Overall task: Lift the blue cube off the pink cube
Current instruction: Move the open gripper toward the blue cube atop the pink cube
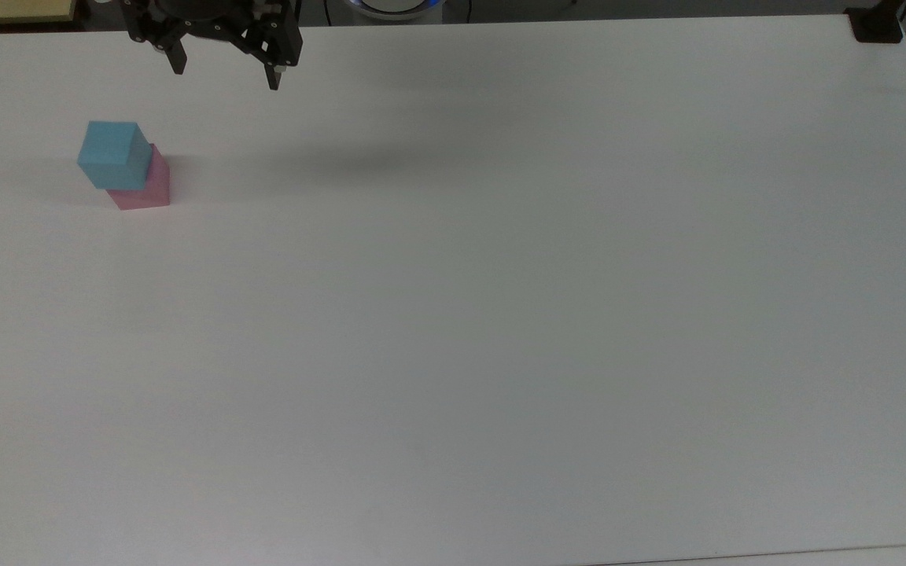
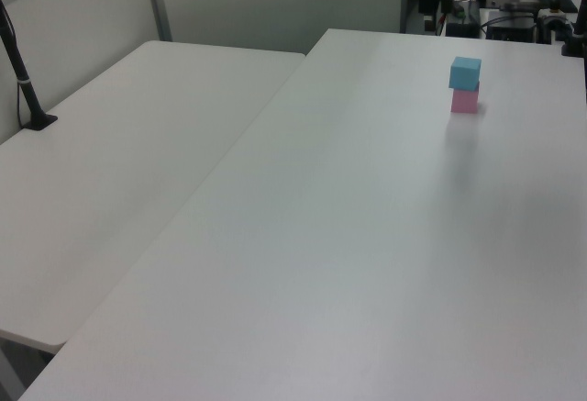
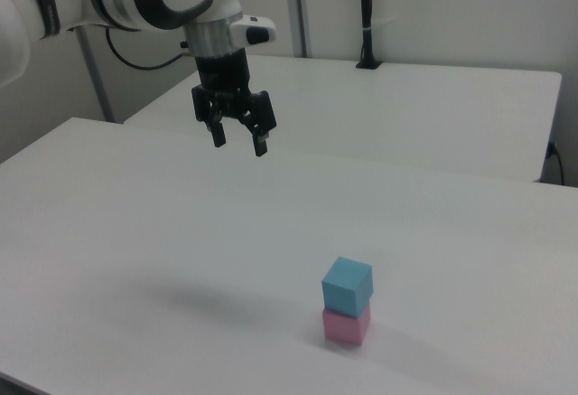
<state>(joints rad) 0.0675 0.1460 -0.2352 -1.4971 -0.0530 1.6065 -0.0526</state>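
A matte sky-blue cube (image 3: 348,285) sits, slightly askew, on a pale pink cube (image 3: 346,324). The gripper (image 3: 238,141) hangs spread and empty, well apart.

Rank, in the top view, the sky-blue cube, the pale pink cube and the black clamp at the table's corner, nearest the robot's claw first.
1. The sky-blue cube, stacked, toward the top view's left of the gripper.
2. The pale pink cube, underneath it.
3. The black clamp, at the top view's right corner.

Blue cube (image 1: 113,152) atop pink cube (image 1: 148,191)
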